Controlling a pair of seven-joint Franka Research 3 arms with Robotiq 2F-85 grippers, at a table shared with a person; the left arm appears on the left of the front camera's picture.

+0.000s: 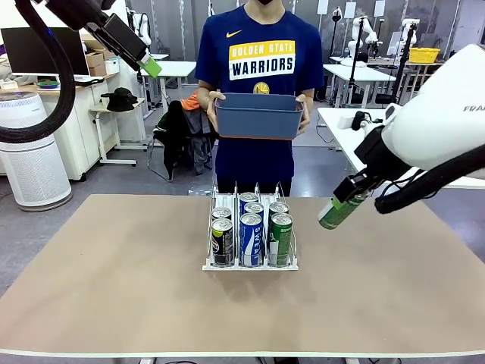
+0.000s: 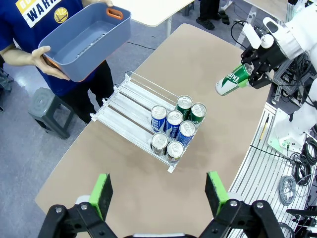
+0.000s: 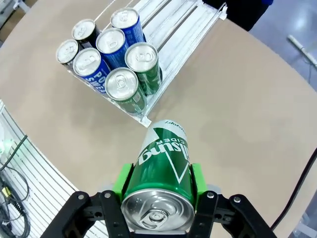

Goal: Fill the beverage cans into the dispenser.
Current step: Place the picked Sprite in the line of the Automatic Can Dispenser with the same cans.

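Risk, with a tilted green can [image 3: 163, 153] clenched in the right hand [image 3: 158, 184] above the worktop [image 3: 237, 99], of snagging a divider [image 3: 184, 67] or toppling the standing green cans [image 3: 143, 62] in the dispenser [image 1: 250, 267] ahead and below; left hand [image 2: 158, 191] released.

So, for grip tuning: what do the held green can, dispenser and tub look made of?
The green can: likely thin metal, glossy print, shiny silver top. The dispenser: probably plastic, white base, clear dividers. The tub: seemingly matte plastic, even blue-grey.
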